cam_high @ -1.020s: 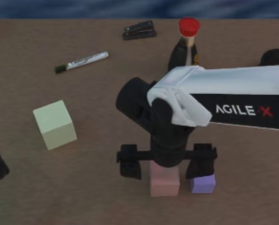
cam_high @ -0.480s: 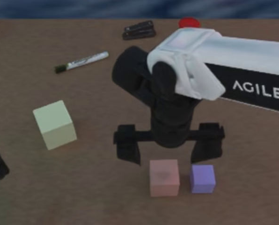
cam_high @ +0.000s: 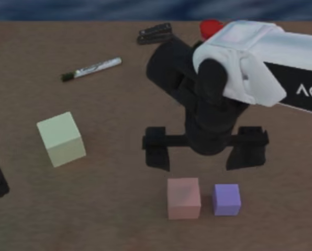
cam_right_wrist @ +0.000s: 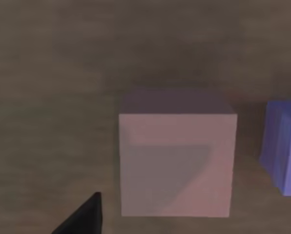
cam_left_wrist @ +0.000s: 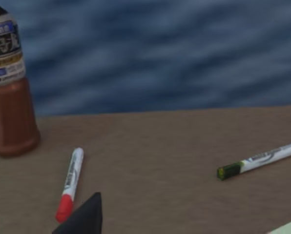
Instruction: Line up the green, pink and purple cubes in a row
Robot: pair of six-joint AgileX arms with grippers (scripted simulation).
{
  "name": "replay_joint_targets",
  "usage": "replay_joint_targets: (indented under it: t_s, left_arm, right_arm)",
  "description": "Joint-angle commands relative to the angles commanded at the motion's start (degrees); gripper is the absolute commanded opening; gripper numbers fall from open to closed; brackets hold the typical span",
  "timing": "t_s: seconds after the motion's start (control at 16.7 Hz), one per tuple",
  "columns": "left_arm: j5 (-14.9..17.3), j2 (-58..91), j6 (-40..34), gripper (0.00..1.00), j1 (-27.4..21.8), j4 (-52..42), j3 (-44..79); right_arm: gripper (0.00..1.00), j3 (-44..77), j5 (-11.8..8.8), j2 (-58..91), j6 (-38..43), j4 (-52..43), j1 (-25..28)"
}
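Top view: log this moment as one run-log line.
right pincer: open, above table, holding nothing | pink cube: beside purple cube, small gap | green cube: apart at left | left arm: parked, left edge

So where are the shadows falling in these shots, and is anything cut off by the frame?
Top view: the right gripper, open, darkens the table beneath it, and the arm's lettering runs off the right edge. Right wrist view: a grey shadow patch lies across the pink cube, and the purple cube is cropped at the edge. Left wrist view: only a corner of the green cube shows.
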Motion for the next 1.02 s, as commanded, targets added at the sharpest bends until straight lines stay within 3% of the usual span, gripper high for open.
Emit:
replay_joint_targets:
  t_s: [0.36, 0.6, 0.78, 1.02]
  left_arm:
    - [-0.12, 23.85, 10.99, 1.00, -2.87, -14.27, 20.16]
    - [-0.20, 47.95, 20.48, 1.00, -5.38, -27.01, 37.00]
    - [-0.19, 65.76, 27.70, 1.00, -7.36, -36.80, 49.51]
    - [-0.10, 84.90, 36.17, 1.00, -9.75, -48.13, 64.36]
  right_arm:
    - [1.00, -18.89, 5.03, -26.57, -11.78, 12.18, -10.06]
    - [1.00, -37.61, 7.06, -51.84, -22.09, 23.91, -19.66]
    - [1.00, -51.90, 6.96, -69.91, -29.42, 33.20, -26.96]
    - [1.00, -68.19, 4.56, -88.30, -37.26, 45.05, -35.26]
